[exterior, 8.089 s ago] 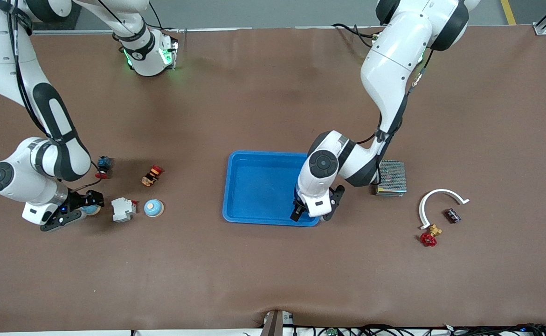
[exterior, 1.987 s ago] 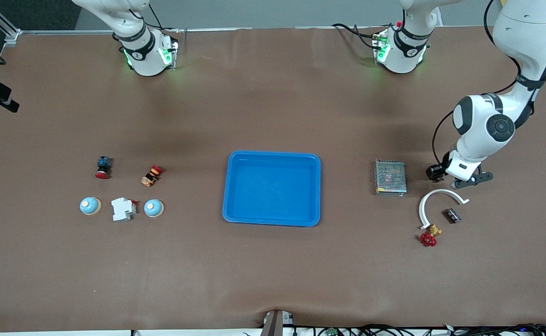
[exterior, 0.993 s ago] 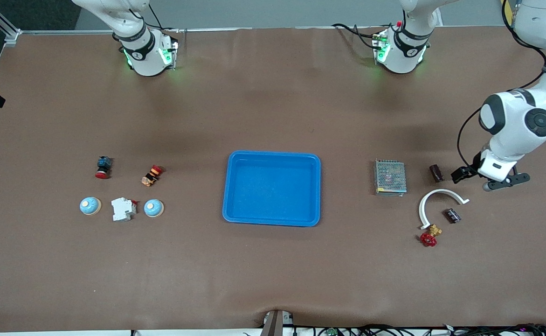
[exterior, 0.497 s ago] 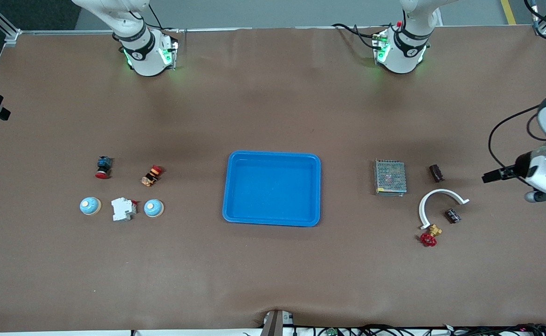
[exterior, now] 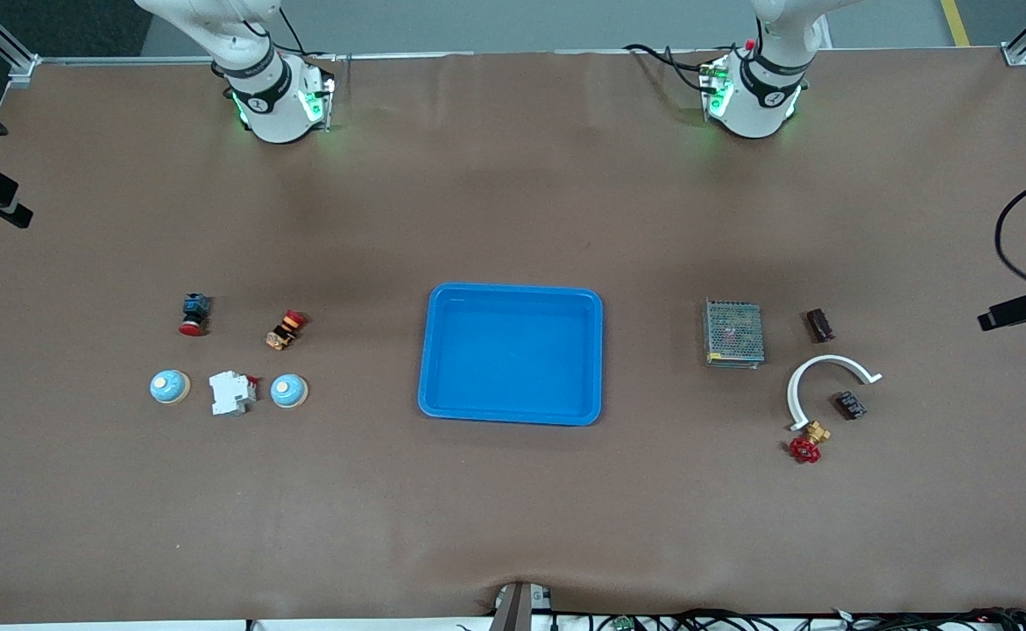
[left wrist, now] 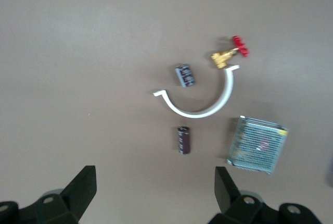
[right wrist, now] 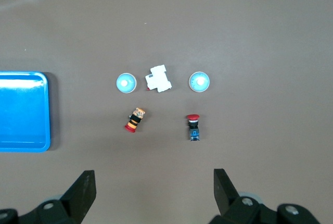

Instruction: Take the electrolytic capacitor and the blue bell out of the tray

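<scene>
Two dark capacitors lie on the table at the left arm's end: one beside the metal mesh box, the other nearer the front camera, within a white arc's curve. Two light-blue bells sit at the right arm's end, either side of a white breaker. My left gripper hangs open and empty high over the capacitors. My right gripper hangs open and empty high over the bells. The blue tray in the middle holds nothing.
A mesh box, a white arc and a red-handled brass valve lie by the capacitors. A white breaker and two push buttons lie by the bells. Both grippers show only at the front view's side edges.
The left arm has swung away from the parts at its end and almost out of the front view, leaving the capacitor by the mesh box. The right arm has risen high and moved to the front view's left edge.
</scene>
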`<state>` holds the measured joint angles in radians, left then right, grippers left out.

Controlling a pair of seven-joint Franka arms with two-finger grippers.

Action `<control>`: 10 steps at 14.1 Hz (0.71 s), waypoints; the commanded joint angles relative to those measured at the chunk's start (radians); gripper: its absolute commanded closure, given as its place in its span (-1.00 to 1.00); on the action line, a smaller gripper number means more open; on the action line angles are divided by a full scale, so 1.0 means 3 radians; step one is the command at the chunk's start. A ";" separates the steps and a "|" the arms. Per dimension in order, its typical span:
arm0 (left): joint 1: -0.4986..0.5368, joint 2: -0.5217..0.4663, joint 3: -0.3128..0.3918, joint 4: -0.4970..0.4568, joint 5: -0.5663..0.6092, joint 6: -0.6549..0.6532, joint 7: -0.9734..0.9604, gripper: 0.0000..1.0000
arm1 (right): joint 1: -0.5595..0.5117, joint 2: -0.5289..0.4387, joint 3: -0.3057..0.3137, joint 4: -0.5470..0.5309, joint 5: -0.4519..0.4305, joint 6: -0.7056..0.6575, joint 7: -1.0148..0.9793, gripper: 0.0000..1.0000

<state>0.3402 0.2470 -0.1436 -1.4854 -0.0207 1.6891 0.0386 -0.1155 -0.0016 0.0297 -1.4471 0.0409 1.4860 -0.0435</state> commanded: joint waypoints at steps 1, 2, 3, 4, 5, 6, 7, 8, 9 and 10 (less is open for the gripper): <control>-0.0009 -0.0123 -0.0114 0.0134 -0.0146 -0.0220 -0.0057 -1.00 | 0.0083 0.0046 -0.0007 0.0094 0.0038 -0.0075 -0.0008 -1.00; -0.0009 -0.0224 -0.0186 0.0180 -0.0151 -0.0246 -0.0088 -1.00 | 0.0099 0.0046 -0.0007 0.0094 0.0038 -0.0075 -0.0013 -1.00; -0.0014 -0.0255 -0.0262 0.0186 -0.0136 -0.0246 -0.0118 -1.00 | 0.0104 0.0046 -0.0012 0.0094 0.0038 -0.0070 -0.0013 -1.00; -0.0024 -0.0251 -0.0324 0.0191 -0.0125 -0.0246 -0.0159 -1.00 | 0.0104 0.0046 -0.0012 0.0094 0.0033 -0.0065 -0.0019 -1.00; -0.0020 -0.0251 -0.0339 0.0191 -0.0125 -0.0241 -0.0200 -1.00 | 0.0104 0.0046 -0.0012 0.0094 0.0027 -0.0070 -0.0019 -1.00; -0.0019 -0.0251 -0.0345 0.0196 -0.0125 -0.0241 -0.0221 -1.00 | 0.0109 0.0046 -0.0012 0.0094 0.0012 -0.0070 -0.0019 -1.00; -0.0025 -0.0251 -0.0345 0.0196 -0.0125 -0.0241 -0.0221 -1.00 | 0.0109 0.0046 -0.0012 0.0089 0.0012 -0.0070 -0.0019 -1.00; -0.0020 -0.0251 -0.0345 0.0196 -0.0115 -0.0241 -0.0221 -1.00 | 0.0104 0.0046 -0.0012 0.0084 0.0012 -0.0065 -0.0019 -1.00; -0.0025 -0.0246 -0.0345 0.0196 -0.0115 -0.0241 -0.0216 -1.00 | 0.0109 0.0046 -0.0012 0.0073 0.0012 -0.0060 -0.0019 -1.00; -0.0025 -0.0246 -0.0345 0.0196 -0.0115 -0.0241 -0.0221 -1.00 | 0.0104 0.0046 -0.0007 0.0073 0.0017 -0.0065 -0.0019 -1.00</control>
<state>0.3289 0.1725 -0.2448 -1.4384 -0.0466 1.6326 -0.0242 -0.0862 0.0001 0.0297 -1.4471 0.0409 1.4814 -0.0451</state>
